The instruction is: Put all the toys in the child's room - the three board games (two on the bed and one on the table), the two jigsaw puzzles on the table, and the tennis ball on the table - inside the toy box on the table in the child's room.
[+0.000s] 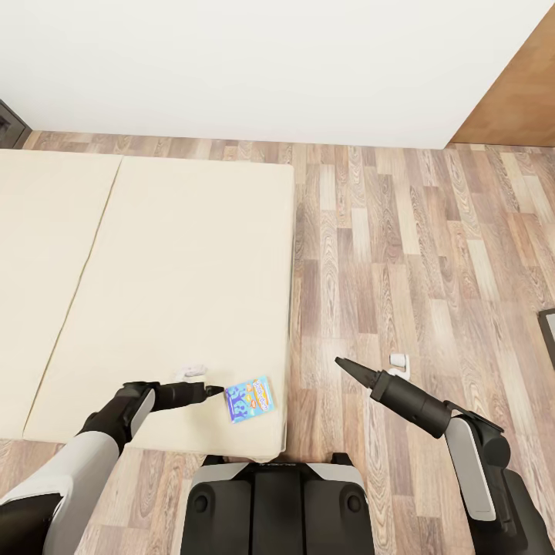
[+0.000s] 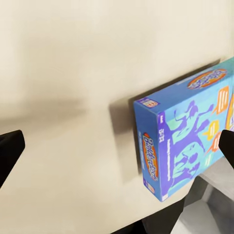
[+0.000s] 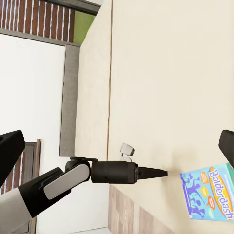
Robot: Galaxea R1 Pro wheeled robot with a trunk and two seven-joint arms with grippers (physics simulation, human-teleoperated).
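A blue board game (image 1: 250, 398) with purple and white lettering lies flat on the cream bed (image 1: 177, 270), close to its near right corner. My left gripper (image 1: 216, 391) points at the game's left edge, just short of it. In the left wrist view its fingers (image 2: 9, 151) are spread wide and it is open (image 2: 117, 148), with the game (image 2: 180, 141) lying toward one finger and nothing held. My right gripper (image 1: 343, 362) hangs over the wooden floor right of the bed. It is open (image 3: 117, 146), looking across at the left arm (image 3: 117, 171) and the game (image 3: 209, 192).
The bed is two cream sections with a seam between them. Wooden floor (image 1: 416, 254) stretches to the right of it, a white wall (image 1: 254, 62) runs behind, and a brown wood panel (image 1: 516, 100) stands at the far right. A dark object (image 1: 549, 327) shows at the right edge.
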